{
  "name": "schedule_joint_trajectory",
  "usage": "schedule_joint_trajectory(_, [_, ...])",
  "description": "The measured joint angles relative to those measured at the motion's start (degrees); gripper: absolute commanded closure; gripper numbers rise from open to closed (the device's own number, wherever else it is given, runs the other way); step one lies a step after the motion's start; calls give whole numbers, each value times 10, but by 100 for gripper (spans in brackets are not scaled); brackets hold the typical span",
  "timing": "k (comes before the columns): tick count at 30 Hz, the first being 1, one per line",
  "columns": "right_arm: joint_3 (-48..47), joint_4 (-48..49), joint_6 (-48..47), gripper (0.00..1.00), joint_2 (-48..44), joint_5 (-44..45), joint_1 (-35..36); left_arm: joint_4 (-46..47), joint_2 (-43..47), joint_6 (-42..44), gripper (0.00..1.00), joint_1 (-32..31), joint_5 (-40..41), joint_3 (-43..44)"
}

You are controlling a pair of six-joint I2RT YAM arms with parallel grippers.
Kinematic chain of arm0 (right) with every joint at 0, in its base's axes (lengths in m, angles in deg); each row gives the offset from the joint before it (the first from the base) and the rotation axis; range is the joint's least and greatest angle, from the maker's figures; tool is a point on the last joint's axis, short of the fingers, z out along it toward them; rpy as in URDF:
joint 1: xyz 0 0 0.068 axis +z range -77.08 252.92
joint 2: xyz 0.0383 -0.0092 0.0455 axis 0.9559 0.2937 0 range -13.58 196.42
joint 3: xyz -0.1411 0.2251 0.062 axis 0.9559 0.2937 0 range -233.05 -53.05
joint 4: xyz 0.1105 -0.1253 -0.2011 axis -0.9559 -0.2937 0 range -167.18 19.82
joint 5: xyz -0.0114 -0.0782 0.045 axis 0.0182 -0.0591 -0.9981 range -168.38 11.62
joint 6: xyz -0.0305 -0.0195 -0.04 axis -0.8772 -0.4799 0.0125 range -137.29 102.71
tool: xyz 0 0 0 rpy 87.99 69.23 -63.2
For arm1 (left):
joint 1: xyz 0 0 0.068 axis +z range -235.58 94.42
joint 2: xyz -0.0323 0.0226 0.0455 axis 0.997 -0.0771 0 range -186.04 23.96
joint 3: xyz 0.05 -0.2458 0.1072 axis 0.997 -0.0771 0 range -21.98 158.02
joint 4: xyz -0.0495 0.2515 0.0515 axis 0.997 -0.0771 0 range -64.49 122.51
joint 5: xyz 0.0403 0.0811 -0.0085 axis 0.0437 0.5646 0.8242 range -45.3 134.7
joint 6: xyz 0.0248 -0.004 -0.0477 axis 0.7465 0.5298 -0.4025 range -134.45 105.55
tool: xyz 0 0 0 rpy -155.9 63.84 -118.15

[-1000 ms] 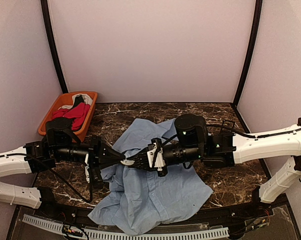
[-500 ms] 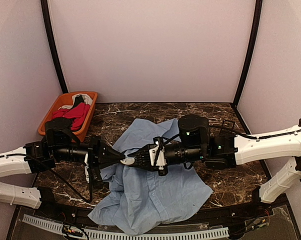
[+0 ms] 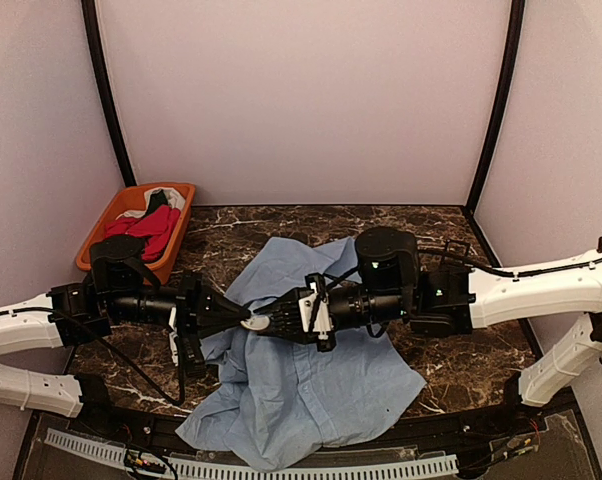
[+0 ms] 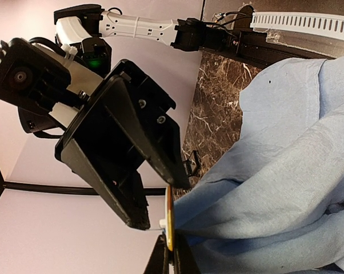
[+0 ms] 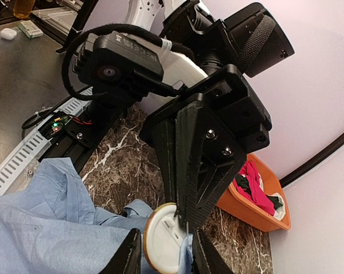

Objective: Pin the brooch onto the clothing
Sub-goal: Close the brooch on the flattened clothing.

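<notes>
While the overhead camera shows both arms reaching in from the sides and meeting tip to tip over the large, light blue, plain-fabric button-up shirt, it shows the small round white brooch only as a pale spot between them. The left wrist view gives that brooch edge-on, a thin yellowish sliver, with the left claw closed tight on it just above a fold of the shirt. The right wrist view turns it face-on: a flat white disc with a narrow tan rim. There the fingers of the right claw stand apart on either side of the disc, with a tuck of blue cloth between the disc and one finger. Whether they touch the disc I cannot tell. Each wrist view is largely blocked by the other claw's bulky black wedge-shaped body, and from above the two arms hide the shirt's upper middle. The shirt lies rumpled in soft creases across the middle of the dark brown, white-veined marble-patterned bench, its lower part draping over the near edge. An orange plastic basket sits well apart at the far left corner, holding bunched red, black and white garments.
</notes>
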Motion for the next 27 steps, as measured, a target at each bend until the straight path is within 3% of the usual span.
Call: schedule_joint_trajectory(27, [-24, -32, -8, 76, 16, -14, 0, 1, 0, -3, 99, 0, -1, -4])
